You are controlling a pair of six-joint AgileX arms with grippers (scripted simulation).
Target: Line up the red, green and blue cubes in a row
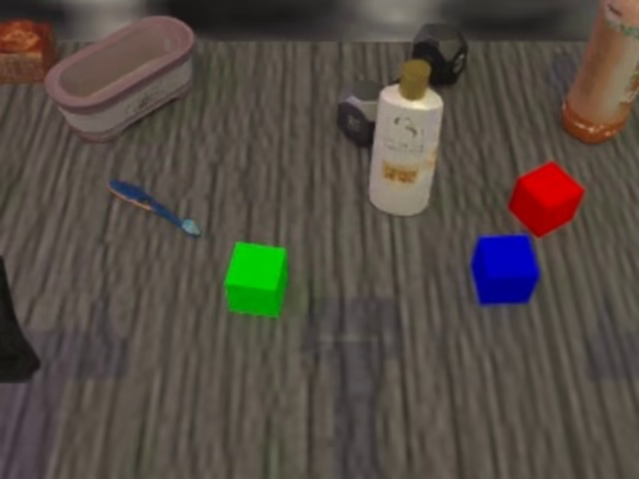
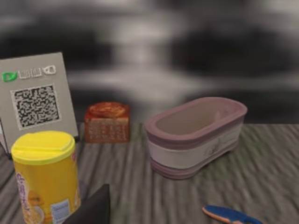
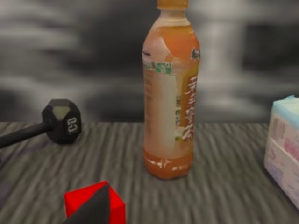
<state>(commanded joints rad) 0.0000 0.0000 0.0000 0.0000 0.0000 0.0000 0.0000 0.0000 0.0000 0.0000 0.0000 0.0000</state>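
The green cube (image 1: 256, 279) sits left of the table's middle. To the right, the blue cube (image 1: 504, 268) sits with the red cube (image 1: 545, 198) just behind it and turned at an angle. My left arm (image 1: 12, 339) is parked at the table's left edge. Its gripper (image 2: 154, 220) is open, with one dark finger (image 2: 96, 207) showing and a yellow can beside it. My right gripper (image 3: 149, 220) is out of the top view. It is open, low over the table, and its finger (image 3: 96, 210) partly hides the red cube (image 3: 74, 201).
A pink tub (image 1: 122, 75) and a blue toothbrush (image 1: 152, 207) lie back left. A white bottle (image 1: 404, 140) stands in front of a dumbbell (image 1: 439, 50) at the back centre, and an orange drink bottle (image 1: 604, 70) stands back right. A yellow can (image 2: 44, 177) is near my left gripper.
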